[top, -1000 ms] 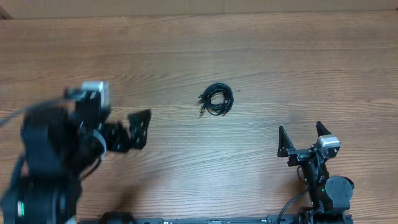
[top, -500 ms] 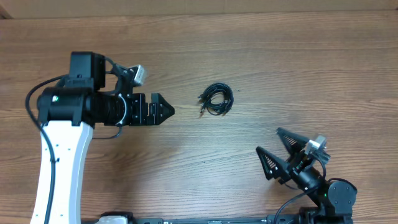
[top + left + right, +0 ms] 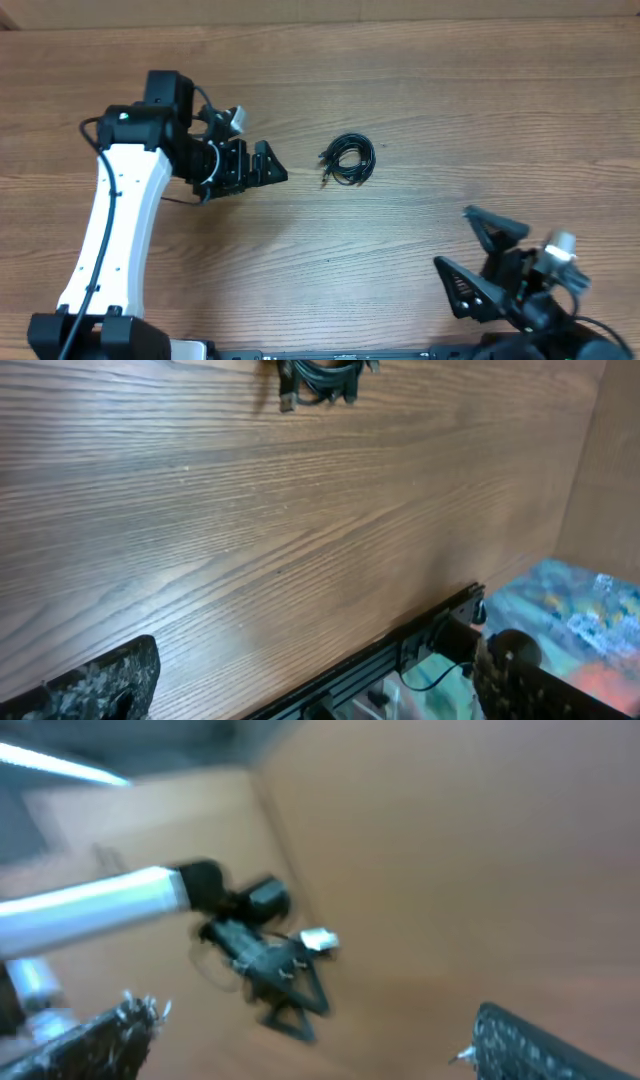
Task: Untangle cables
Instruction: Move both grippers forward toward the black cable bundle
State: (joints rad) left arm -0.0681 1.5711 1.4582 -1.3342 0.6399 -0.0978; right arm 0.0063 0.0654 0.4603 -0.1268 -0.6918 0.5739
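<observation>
Swung closer overhead, my left gripper (image 3: 275, 168), jaws spread and empty, aims at the small black coil of thin cables (image 3: 348, 159) lying free on the brown wooden table (image 3: 450, 100), lined up for a first pick; my right gripper (image 3: 455, 238) is on the move, splayed wide. Left wrist: coil (image 3: 320, 375) ahead at the top edge. Right wrist: blurred, nothing held.

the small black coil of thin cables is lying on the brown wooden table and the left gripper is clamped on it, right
Not quite. The small black coil of thin cables does lie on the brown wooden table, but the left gripper is not clamped on it. The overhead view shows it open and beside the coil, with bare wood between them.
</observation>
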